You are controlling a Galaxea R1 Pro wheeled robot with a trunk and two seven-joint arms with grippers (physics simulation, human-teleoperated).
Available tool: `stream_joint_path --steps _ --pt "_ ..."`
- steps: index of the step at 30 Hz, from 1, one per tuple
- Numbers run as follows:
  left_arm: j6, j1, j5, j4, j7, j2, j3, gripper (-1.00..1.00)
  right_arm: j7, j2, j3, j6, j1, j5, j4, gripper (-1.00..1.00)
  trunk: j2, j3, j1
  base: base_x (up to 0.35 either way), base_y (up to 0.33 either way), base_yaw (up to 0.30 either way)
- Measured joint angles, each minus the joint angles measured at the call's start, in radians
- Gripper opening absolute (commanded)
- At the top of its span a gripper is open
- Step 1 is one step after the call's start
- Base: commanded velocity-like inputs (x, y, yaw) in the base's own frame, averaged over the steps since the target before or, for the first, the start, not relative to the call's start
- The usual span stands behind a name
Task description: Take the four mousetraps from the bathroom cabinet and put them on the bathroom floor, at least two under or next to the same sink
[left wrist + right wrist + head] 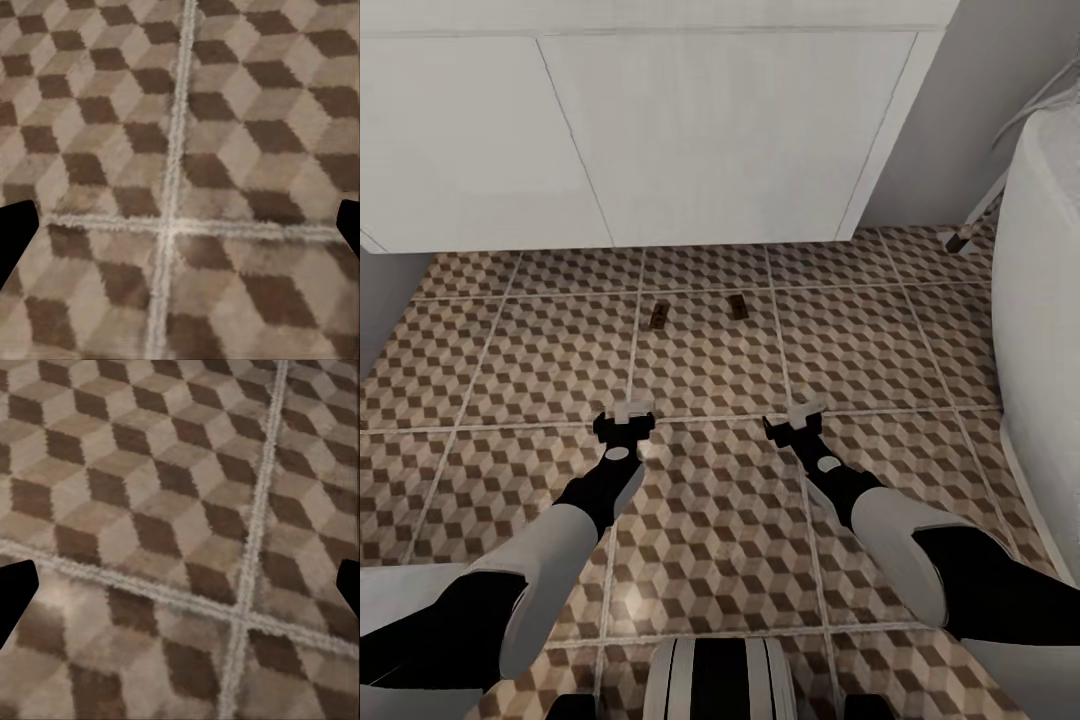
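Two mousetraps on the bathroom floor: left mousetrap and right mousetrap, side by side, apart from each other, just in front of the white vanity. Both lie flat on the cube-pattern tiles. Left hand and right hand hover low over the floor, near the traps but not touching them. Both hands spread wide, empty; wrist views show dark fingertips at the frame edges with bare tile between. White tub wall on the right.
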Motion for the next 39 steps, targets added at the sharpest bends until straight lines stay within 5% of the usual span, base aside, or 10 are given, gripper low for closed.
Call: stream_joint_path --steps 15,24,39 --pt "-0.034 0.139 -0.001 0.002 -0.006 0.003 0.000 1.00 -0.003 -0.035 -0.001 -0.095 0.067 -0.002 0.000 1.00 0.003 0.060 -0.007 0.000 0.000 0.000" --pt "-0.243 0.190 -0.002 0.111 -0.003 0.005 0.000 1.00 -0.004 -0.044 -0.001 -0.103 0.080 -0.002 0.000 1.00 0.006 0.106 -0.011 0.000 0.000 0.000" --pt "-0.479 0.198 -0.004 0.312 0.000 0.008 0.001 1.00 -0.006 -0.052 -0.001 -0.106 0.136 -0.002 0.000 1.00 0.009 0.189 -0.018 0.000 0.000 0.000"
